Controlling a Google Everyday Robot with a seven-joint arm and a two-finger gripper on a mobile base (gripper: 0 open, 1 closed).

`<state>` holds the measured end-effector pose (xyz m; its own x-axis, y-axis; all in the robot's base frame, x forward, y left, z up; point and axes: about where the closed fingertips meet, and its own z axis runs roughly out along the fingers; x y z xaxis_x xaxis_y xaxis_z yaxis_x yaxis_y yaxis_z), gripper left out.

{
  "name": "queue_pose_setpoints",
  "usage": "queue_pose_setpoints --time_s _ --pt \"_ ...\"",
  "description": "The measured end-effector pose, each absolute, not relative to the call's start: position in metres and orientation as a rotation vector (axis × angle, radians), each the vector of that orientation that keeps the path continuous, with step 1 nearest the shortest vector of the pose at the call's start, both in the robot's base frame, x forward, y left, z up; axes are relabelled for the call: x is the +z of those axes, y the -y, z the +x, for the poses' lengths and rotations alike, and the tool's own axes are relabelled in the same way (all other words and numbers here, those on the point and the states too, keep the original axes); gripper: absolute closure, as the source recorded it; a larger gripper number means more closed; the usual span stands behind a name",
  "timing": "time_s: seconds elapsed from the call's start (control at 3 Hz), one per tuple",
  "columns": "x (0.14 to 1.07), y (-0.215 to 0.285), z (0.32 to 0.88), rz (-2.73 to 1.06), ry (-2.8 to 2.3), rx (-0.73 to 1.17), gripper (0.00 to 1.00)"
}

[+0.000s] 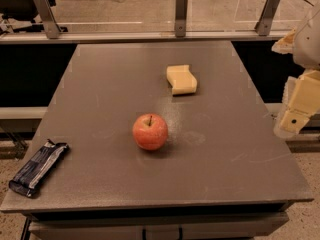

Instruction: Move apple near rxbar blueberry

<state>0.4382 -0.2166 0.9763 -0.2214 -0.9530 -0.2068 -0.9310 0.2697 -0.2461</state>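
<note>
The apple (150, 131) is round and red-orange with a short dark stem. It stands upright near the middle of the grey table (225, 154). The rxbar blueberry (38, 167) is a long dark blue wrapped bar lying at the table's front left corner, well left of the apple. My gripper (295, 119) hangs at the right edge of the view, beyond the table's right side and far from the apple. It holds nothing that I can see.
A pale yellow sponge-like block (181, 79) lies behind and right of the apple. A rail with metal brackets (181, 14) runs along the table's far edge. The floor shows at the front right.
</note>
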Motion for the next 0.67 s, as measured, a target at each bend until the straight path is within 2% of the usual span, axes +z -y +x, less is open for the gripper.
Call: queue_pose_setpoints --time_s 0.33,0.67 --pt "0.976 0.217 0.438 -1.724 -2.231 -0.099 0.0" --pt "0.96 0.17 0.45 -1.787 -2.144 -0.028 0.0"
